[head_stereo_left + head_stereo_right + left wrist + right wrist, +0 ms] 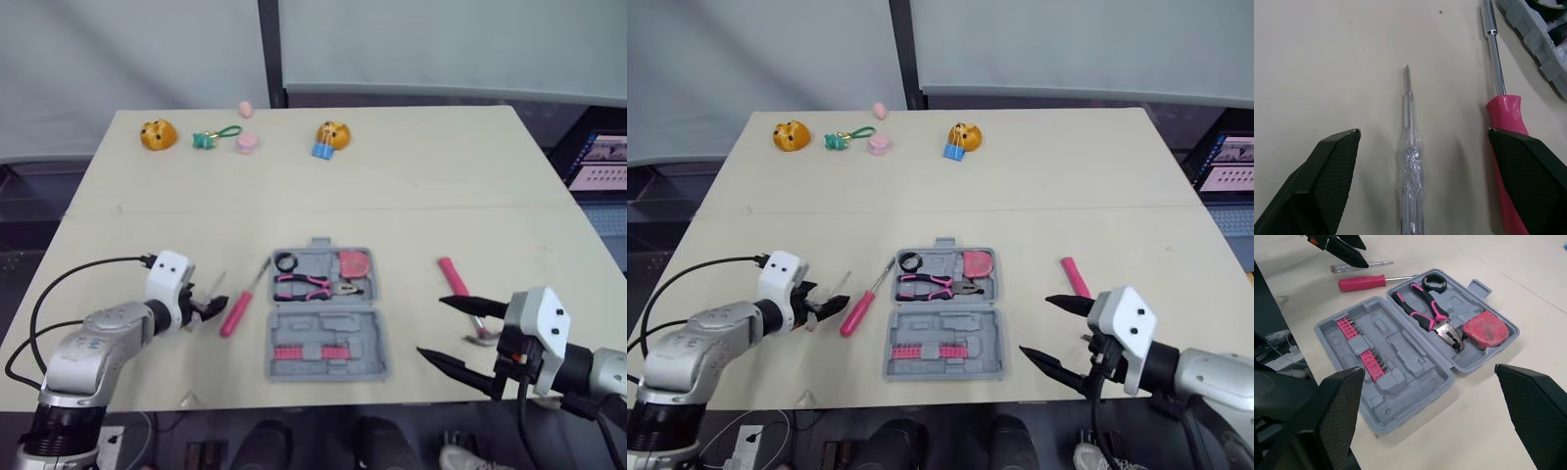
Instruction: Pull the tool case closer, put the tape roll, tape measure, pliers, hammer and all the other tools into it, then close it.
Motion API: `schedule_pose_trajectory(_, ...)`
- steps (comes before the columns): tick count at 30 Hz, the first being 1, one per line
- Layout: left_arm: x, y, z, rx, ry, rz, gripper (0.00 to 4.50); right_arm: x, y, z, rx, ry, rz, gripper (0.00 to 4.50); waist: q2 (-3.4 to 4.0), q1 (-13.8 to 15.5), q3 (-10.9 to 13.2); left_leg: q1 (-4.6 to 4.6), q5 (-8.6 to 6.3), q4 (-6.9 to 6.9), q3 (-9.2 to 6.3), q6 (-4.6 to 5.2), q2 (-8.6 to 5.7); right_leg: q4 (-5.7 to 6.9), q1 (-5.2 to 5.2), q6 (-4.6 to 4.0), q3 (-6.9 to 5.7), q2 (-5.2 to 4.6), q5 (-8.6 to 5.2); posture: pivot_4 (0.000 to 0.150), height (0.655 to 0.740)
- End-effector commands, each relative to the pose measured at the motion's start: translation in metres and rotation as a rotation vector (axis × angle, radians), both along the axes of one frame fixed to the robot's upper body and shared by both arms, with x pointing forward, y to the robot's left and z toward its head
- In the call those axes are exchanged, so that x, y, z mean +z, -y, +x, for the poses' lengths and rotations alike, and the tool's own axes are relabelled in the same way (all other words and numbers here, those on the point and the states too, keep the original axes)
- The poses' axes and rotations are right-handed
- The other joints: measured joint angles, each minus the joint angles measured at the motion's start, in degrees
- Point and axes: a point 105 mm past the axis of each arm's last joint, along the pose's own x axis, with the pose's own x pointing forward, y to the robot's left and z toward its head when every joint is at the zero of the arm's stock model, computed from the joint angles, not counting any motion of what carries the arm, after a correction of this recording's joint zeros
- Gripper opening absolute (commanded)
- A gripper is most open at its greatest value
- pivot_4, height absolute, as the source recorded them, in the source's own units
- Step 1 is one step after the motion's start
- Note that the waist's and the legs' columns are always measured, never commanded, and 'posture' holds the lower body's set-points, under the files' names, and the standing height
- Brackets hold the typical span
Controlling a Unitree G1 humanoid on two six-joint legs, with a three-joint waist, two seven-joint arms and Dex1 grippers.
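The grey tool case [326,333] lies open near the table's front middle. In it are a black tape roll [286,261], pink-handled pliers [304,284], a pink tape measure [354,262] and pink bits [1371,363]. A pink screwdriver [238,304] lies just left of the case. Beside it lies a small clear screwdriver [1411,161], between the fingers of my open left gripper [1422,137], untouched. Right of the case lies the hammer, its pink handle [454,277] showing and its head partly hidden by my right gripper [431,326], which hangs wide open with nothing in it.
Along the far edge sit two orange toys [157,134] [334,133], a green keychain [216,137], a pink round piece [247,143] and a pink egg [246,109]. A laptop screen [600,162] stands off the table's right side.
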Motion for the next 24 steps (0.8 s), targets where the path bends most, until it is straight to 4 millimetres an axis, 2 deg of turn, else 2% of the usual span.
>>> schedule_pose_trajectory(1, 0.003, 0.001, 0.008, 0.002, 0.030, 0.021, 4.47, 0.011, 0.000, -0.002, -0.017, 0.068, -0.010, 4.50, -0.01, 0.03, 0.01, 0.00, 0.01, 0.00, 0.00, 0.01, -0.01, 0.00, 0.00, 0.01, 0.00, 0.00, 0.01, 0.150, 0.7121)
schedule_pose_trajectory(8, -0.003, 0.004, 0.013, -0.002, 0.007, 0.026, 4.47, 0.010, 0.002, -0.003, -0.035, 0.068, -0.015, 4.50, -0.01, 0.05, 0.01, -0.01, 0.03, 0.00, 0.01, 0.01, -0.02, 0.03, 0.00, 0.02, 0.00, -0.01, 0.01, 0.150, 0.7121)
schedule_pose_trajectory(17, -0.017, -0.002, 0.005, 0.017, -0.054, 0.032, 4.47, 0.008, 0.004, -0.003, -0.047, 0.066, -0.021, 4.50, 0.00, -0.05, 0.00, 0.01, 0.03, 0.00, 0.01, 0.01, -0.01, 0.00, 0.00, 0.02, 0.01, -0.01, 0.01, 0.150, 0.7121)
schedule_pose_trajectory(24, -0.019, -0.006, -0.001, 0.045, -0.073, 0.015, 4.47, 0.009, 0.004, -0.002, -0.049, 0.068, -0.023, 4.50, 0.00, -0.14, 0.00, 0.02, 0.03, 0.00, 0.01, 0.01, 0.00, -0.01, 0.00, 0.02, 0.02, 0.00, 0.01, 0.150, 0.7121)
